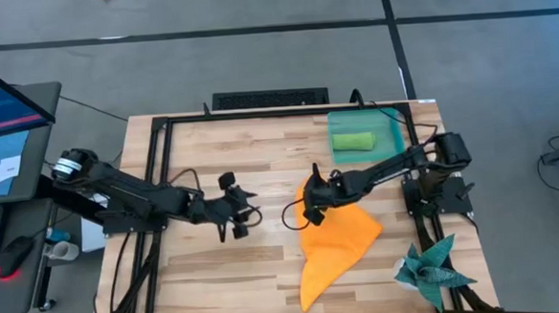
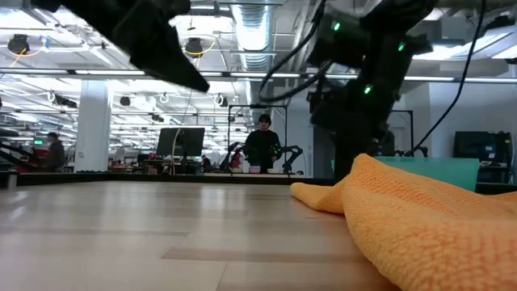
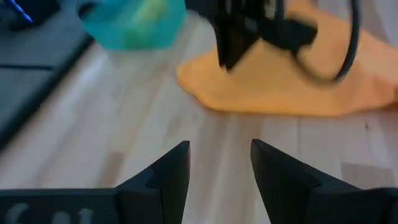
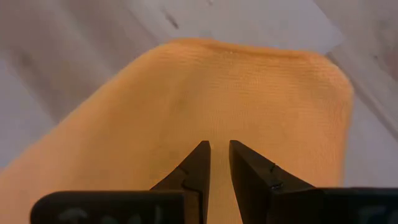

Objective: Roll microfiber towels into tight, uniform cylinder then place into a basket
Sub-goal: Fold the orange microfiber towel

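The orange towel (image 1: 337, 245) lies crumpled on the table right of centre; it also shows in the low view (image 2: 420, 218) and in the left wrist view (image 3: 280, 81). The lime green towel (image 1: 353, 141) lies rolled up in the teal basket (image 1: 393, 129) at the far right. My right gripper (image 1: 311, 210) is over the orange towel's far left part, its fingers almost together (image 4: 219, 146). My left gripper (image 1: 242, 216) hovers open over bare wood left of the towel (image 3: 217, 155). My right gripper is closed on the orange towel's upper surface near its far left end (image 4: 217, 134), slanting down from the table's right side. The cloth rises in a hump under the fingers (image 2: 363, 162); the rest lies on the table. I cannot tell how many layers it holds.
A dark teal spiky plant stands at the table's near right corner. A monitor, a keyboard and a mouse (image 1: 12, 257) sit off the table's left side. A person (image 2: 262, 145) stands far behind the table. Bare wood stretches across the table's left half.
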